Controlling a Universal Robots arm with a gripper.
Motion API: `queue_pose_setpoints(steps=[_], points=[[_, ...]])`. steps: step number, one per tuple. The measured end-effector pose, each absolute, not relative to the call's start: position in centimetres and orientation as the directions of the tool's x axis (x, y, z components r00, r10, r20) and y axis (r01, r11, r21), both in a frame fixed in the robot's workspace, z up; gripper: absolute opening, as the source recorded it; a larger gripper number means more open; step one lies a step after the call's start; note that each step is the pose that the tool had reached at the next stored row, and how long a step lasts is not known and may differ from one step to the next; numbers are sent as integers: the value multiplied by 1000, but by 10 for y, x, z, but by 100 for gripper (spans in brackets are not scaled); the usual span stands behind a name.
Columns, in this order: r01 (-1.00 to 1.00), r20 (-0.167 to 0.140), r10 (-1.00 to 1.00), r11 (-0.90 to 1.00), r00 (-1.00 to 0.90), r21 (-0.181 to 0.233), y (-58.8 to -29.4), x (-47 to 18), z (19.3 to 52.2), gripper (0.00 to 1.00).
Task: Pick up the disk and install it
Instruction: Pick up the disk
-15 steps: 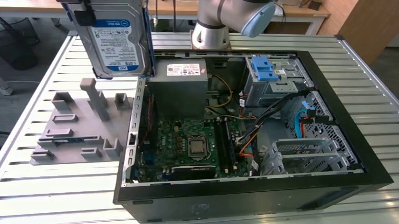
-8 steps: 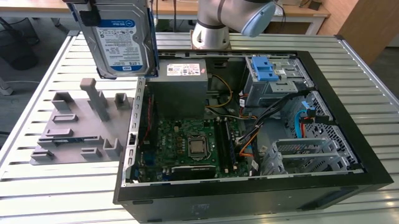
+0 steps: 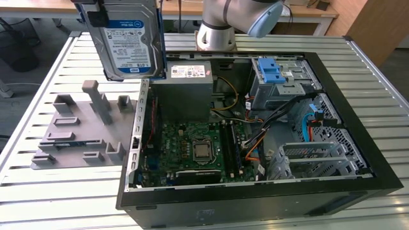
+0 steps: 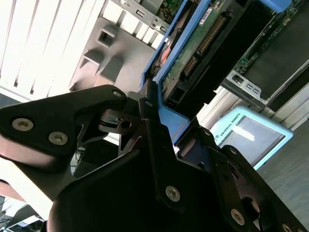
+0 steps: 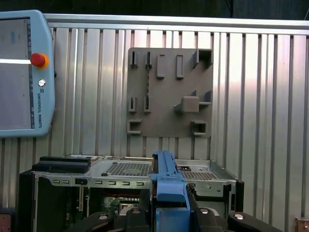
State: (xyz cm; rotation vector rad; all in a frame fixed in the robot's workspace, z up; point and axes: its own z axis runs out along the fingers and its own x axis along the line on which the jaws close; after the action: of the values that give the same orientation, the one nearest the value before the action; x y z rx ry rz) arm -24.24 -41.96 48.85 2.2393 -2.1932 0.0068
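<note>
The disk point(image 3: 128, 43), a silver hard drive with a white-and-blue label in a blue carrier frame, hangs upright in the air at the exterior view's upper left, above the gap between the grey fixture plate and the open computer case. My gripper point(image 4: 157, 128) is shut on the carrier's blue edge. In the second wrist view the black fingers point(image 4: 145, 111) clamp the frame, and the disk's green circuit-board side point(image 4: 193, 48) faces the camera. The first wrist view looks along the carrier's blue edge point(image 5: 166, 179), held between the fingers, with the case below.
The open black computer case point(image 3: 364, 110) lies on the slatted metal table. Inside it are a motherboard point(image 3: 198, 148), a grey power-supply box point(image 3: 182, 91) and a metal drive cage with blue latches point(image 3: 278, 76). A grey fixture plate point(image 3: 76, 129) lies beside it; a teach pendant point(image 5: 19, 72) rests on the table.
</note>
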Motion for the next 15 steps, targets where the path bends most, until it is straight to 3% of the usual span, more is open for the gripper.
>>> queue_pose_setpoints(steps=[15], points=[[-1000,9,-1000,-21,21,2,-420,-228,488,36]])
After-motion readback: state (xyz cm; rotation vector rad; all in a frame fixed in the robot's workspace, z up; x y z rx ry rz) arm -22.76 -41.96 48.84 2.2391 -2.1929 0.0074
